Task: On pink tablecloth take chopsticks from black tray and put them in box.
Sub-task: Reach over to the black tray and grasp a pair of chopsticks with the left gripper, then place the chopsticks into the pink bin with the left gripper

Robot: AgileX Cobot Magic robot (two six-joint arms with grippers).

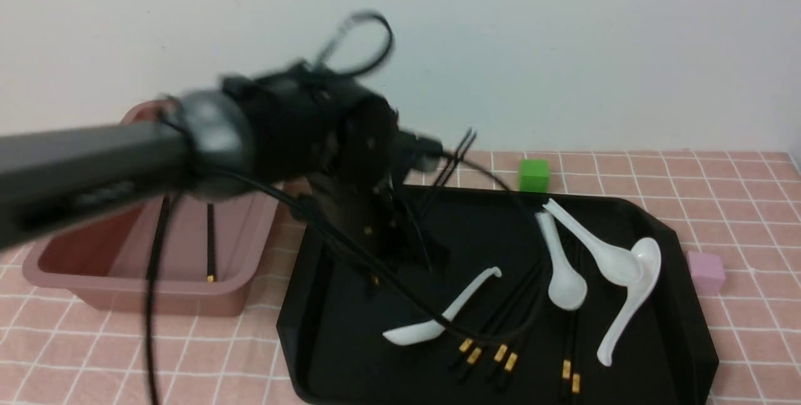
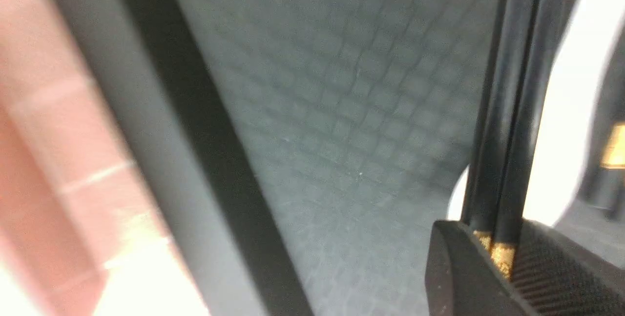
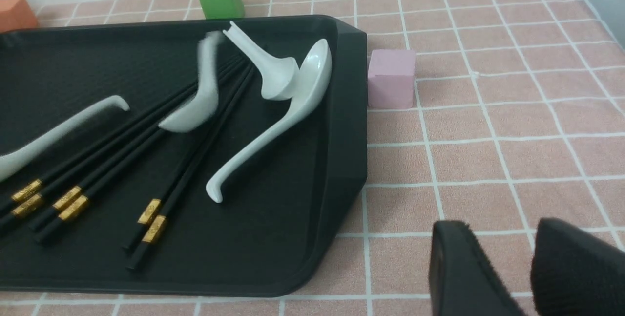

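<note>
My left gripper point(image 2: 498, 252) is shut on two black chopsticks point(image 2: 508, 111), gripping them at their gold bands above the black tray point(image 2: 342, 111). In the front view it point(image 1: 391, 236) hangs over the tray's left half point(image 1: 325, 342), and the held sticks' thin tips point(image 1: 455, 154) point up and back. Several more chopsticks point(image 1: 500, 330) lie in the tray, also in the right wrist view point(image 3: 97, 174). The brownish-pink box point(image 1: 125, 292) stands left of the tray with chopsticks point(image 1: 211, 242) inside. My right gripper point(image 3: 503, 230) is open and empty above the pink tablecloth point(image 3: 488, 111), right of the tray.
Several white soup spoons point(image 1: 616, 261) lie among the chopsticks in the tray. A green cube point(image 1: 534, 175) sits behind the tray, a pink cube point(image 1: 706, 271) at its right edge, and an orange cube point(image 3: 17, 13) at the back. A white wall backs the table.
</note>
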